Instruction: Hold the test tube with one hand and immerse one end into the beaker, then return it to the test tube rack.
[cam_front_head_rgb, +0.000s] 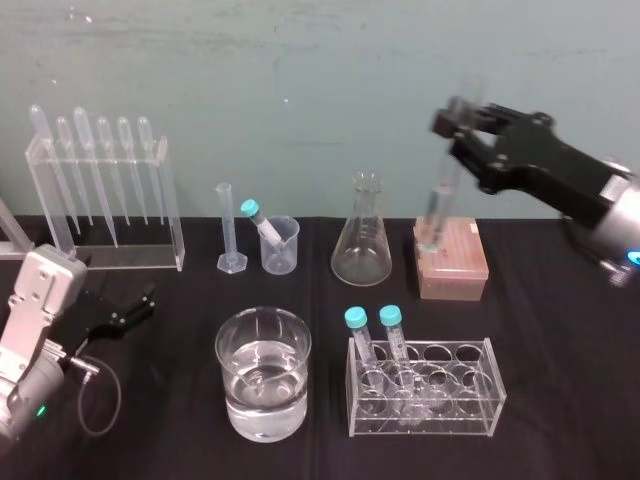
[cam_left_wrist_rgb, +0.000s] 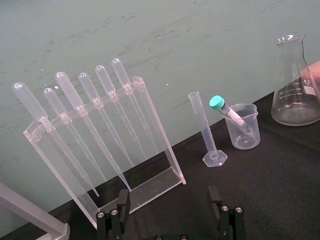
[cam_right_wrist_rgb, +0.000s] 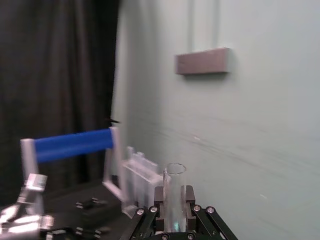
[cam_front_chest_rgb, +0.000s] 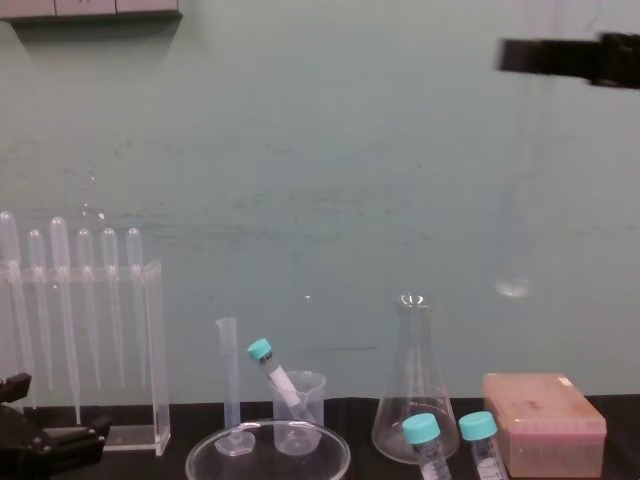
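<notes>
Head view first: we've got the right tool (cam_front_head_rgb: 462, 125) high above the test tube rack (cam_front_head_rgb: 452, 262), clamped on the test tube (cam_front_head_rgb: 438, 208). The tube hangs at a slight tilt, and its lower end lines up with the rack's middle. The beaker (cam_front_head_rgb: 263, 375), with water in it, stands just to the left of the rack and about as near to us. The conical flask (cam_front_head_rgb: 362, 235) sits behind the rack's left end. Far to the left of the rack, the left tool (cam_front_head_rgb: 130, 310) is parked low at the bench (cam_front_head_rgb: 560, 400).

Over to the left wrist view: we see the left tool's fingers (cam_left_wrist_rgb: 120, 215) standing apart, pointed toward the pipette stand (cam_left_wrist_rgb: 100, 150).

Right wrist view now: the tube stands upright with its open mouth on top, and the right tool's fingers press on it from both sides.

And the chest view settles the height for us. The tube's rounded bottom hangs well above the rack, not touching it, and the right tool is higher up again. The beaker's wide rim shows low down, to the left of the rack.
</notes>
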